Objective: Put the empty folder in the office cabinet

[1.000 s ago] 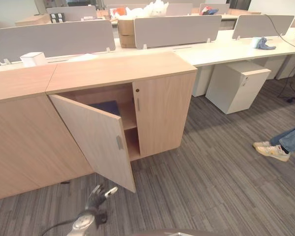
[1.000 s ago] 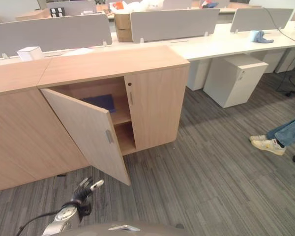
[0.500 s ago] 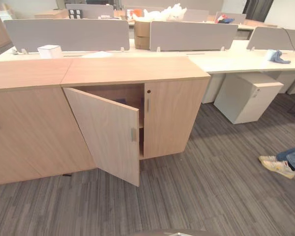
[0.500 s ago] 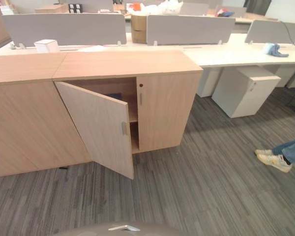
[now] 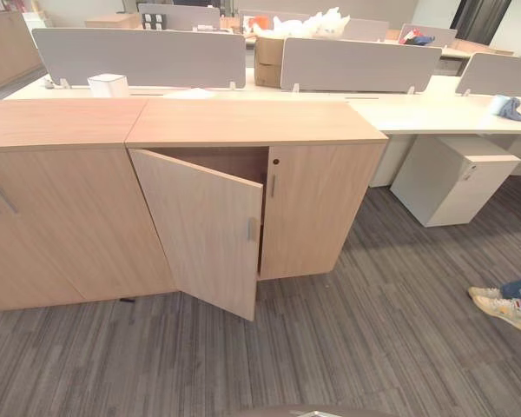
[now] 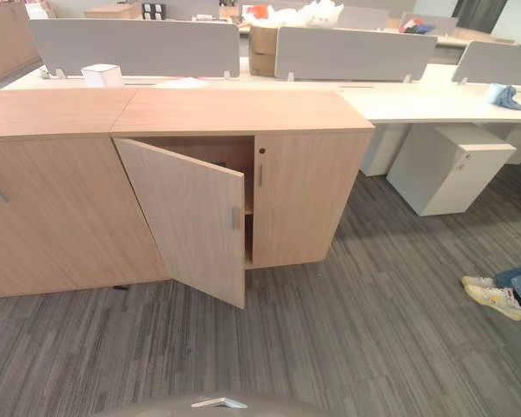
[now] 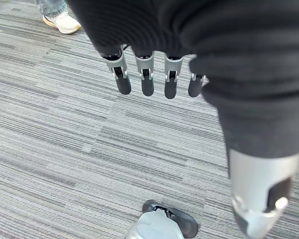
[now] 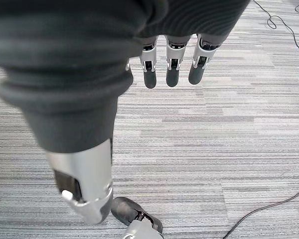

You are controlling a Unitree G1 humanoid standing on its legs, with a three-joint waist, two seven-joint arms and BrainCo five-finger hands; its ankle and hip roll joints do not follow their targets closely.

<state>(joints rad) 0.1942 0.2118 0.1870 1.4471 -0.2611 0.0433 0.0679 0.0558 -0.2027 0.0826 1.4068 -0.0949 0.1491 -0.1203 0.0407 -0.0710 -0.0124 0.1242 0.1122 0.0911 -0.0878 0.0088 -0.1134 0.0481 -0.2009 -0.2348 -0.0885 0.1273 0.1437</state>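
The cabinet (image 5: pixel 256 165) door (image 5: pixel 204 228) still stands open; the folder, earlier on the shelf inside, is hidden behind it. Left hand (image 7: pixel 149 69) and right hand (image 8: pixel 172 59) hang slack, holding nothing

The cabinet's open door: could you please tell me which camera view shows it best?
The left eye view shows the open door best: whole, swung out from the cabinet, its handle near the free edge. The right eye view shows it much the same. Both wrist views look down past the left hand and right hand at carpet.
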